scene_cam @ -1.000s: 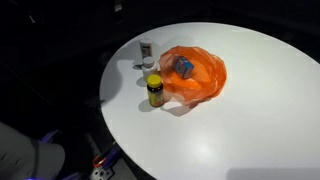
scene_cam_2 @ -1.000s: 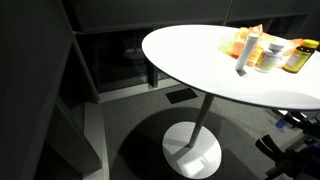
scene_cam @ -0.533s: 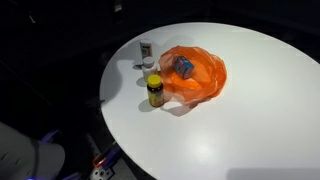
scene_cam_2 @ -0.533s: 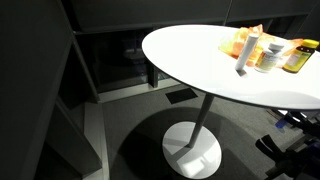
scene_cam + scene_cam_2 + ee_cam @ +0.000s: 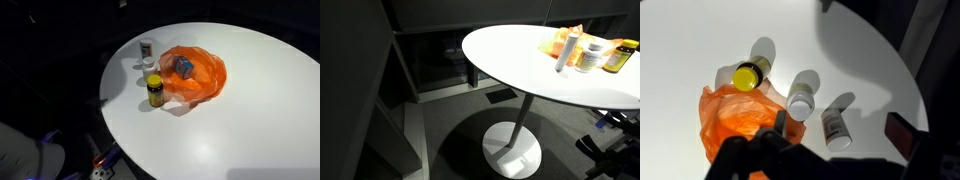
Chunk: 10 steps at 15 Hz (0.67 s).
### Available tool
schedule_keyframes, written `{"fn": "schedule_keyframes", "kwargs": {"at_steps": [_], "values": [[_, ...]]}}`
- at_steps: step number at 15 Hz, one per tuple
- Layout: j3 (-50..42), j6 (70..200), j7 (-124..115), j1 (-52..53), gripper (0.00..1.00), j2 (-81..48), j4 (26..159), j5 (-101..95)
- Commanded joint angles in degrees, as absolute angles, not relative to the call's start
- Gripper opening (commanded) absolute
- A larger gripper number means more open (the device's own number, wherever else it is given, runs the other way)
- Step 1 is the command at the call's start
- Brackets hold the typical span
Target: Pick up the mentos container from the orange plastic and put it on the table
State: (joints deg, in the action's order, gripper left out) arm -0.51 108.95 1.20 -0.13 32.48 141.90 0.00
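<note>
Surface: round and white (image 5: 250, 110), on a single pedestal leg going by an exterior view (image 5: 520, 125). Everything sits bunched up near one edge.

Orange plastic: crumpled sheet (image 5: 205, 80) lying flat-ish on the surface, edges curled up a bit.

Mentos container: sitting on the orange plastic (image 5: 184, 66), toward the side nearer the other bottles. It's blue and white from this angle and looks upright. In the wrist view it seems to be hidden behind the gripper, though I wouldn't swear to it.

Yellow-lidded jar: upright (image 5: 155, 90), on the bare surface just beside the orange plastic, touching or nearly touching its edge. The wrist view shows the yellow lid from above.

Small white bottle: (image 5: 146, 48) on the bare surface, near the plastic but clear of it and a little apart from the jar. It throws a long shadow in the wrist view.

End effector: only the wrist view shows it (image 5: 760, 148) clearly. It's a dark, blurry shape at the bottom of the frame, up above the orange plastic and not touching anything I can see. The jaws are wide open, though it's all silhouette. Nothing visibly held.

Lighting: room's dark and the surface is brightly lit, so small details wash out.
</note>
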Motion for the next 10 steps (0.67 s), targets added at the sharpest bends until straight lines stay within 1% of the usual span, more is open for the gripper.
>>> {"fn": "schedule_keyframes", "kwargs": {"at_steps": [1,6,10], "values": [[-1.29,108.16,1.10,-1.27,1.00,28.81,137.15,-0.83],[-3.55,108.77,4.46,-2.43,1.00,23.88,132.90,-1.53],[-6.02,108.52,13.75,-2.20,1.00,19.34,130.37,-3.37]]}}
